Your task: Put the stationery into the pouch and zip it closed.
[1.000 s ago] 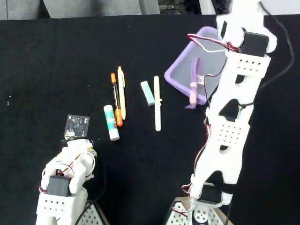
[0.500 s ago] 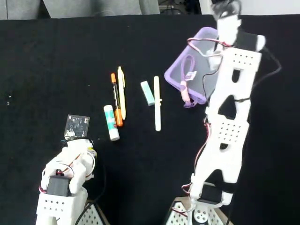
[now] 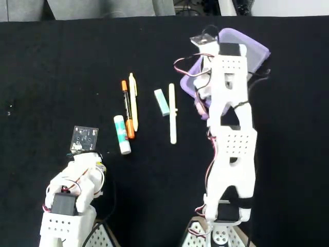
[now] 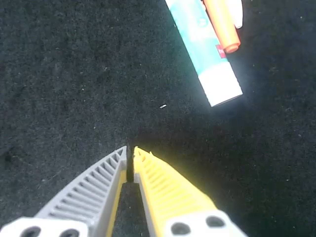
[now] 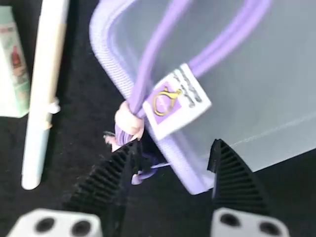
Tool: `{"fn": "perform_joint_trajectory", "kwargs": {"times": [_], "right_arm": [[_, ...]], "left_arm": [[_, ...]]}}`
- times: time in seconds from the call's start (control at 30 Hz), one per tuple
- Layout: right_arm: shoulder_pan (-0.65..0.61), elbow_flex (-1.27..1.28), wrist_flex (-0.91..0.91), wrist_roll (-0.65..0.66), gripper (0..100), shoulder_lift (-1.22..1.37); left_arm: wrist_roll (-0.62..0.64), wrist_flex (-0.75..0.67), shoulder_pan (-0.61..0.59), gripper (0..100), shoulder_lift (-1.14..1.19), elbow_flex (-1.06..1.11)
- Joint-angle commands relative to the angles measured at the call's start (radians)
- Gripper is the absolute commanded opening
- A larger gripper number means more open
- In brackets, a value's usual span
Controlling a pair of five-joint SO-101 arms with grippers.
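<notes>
- Toward the far right of the black cloth-covered table (image 3: pixel 51 67) lies the translucent purple zip pouch (image 3: pixel 258 51); in the high view the right arm (image 3: pixel 230 136) stretches over it and covers much of it
- From the right wrist, the right gripper (image 5: pixel 174 148) hangs over the pouch's (image 5: pixel 247 74) near edge; its black jaws are spread wide, one on each side of that edge, grasping nothing; whether they touch the pouch cannot be told
- A purple cord loop (image 5: pixel 158 44) lies across the pouch, with a white tag (image 5: pixel 177 101) and a pink bead (image 5: pixel 129 121) where it gathers, just beside one jaw
- Left of the pouch and outside it, the stationery lies in a loose row: a mint-green eraser (image 3: pixel 162 101) just beside a cream pen (image 3: pixel 172 113); farther left a second cream pen (image 3: pixel 133 100), an orange marker (image 3: pixel 127 110) and a white-and-teal glue stick (image 3: pixel 122 134), close together
- At the near left the left gripper (image 4: pixel 130 158) hovers over bare cloth; its grey and yellow jaws are pressed together, empty; the glue stick (image 4: pixel 205 54) and marker tip (image 4: pixel 224 29) lie ahead of it
</notes>
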Motion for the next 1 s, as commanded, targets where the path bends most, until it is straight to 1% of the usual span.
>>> {"fn": "perform_joint_trajectory", "kwargs": {"times": [0.0, 0.1, 0.23, 0.4, 0.5, 0.7, 0.77, 0.83, 0.97], "right_arm": [[-0.049, 0.085, 0.032, -0.029, 22.5, -0.171], [-0.091, 0.202, 0.005, -0.052, 22.5, -0.255], [-0.100, 0.367, -0.146, -0.095, 22.5, -0.306], [-0.097, 0.522, -0.298, -0.100, 22.5, -0.306], [-0.084, 0.539, -0.365, -0.100, 19.6, -0.306], [-0.048, 0.538, -0.430, -0.095, 0.6, -0.311], [-0.048, 0.536, -0.433, -0.094, 1.9, -0.311], [-0.048, 0.536, -0.436, -0.094, 1.0, -0.311], [-0.049, 0.458, -0.425, -0.094, 1.1, -0.314]], "left_arm": [[-0.003, 0.005, -0.005, 3, -0.008, 0.022], [-0.003, 0.005, -0.005, 3, -0.008, 0.022], [-0.003, 0.005, -0.005, 3, -0.008, 0.022], [-0.003, 0.005, -0.005, 3, -0.008, 0.022], [-0.003, 0.005, -0.005, 3, -0.008, 0.022], [-0.003, 0.005, -0.005, 3, -0.008, 0.022], [-0.003, 0.005, -0.005, 3, -0.008, 0.022], [-0.003, 0.005, -0.005, 3, -0.008, 0.022], [-0.003, 0.005, -0.005, 3, -0.008, 0.022]]}}
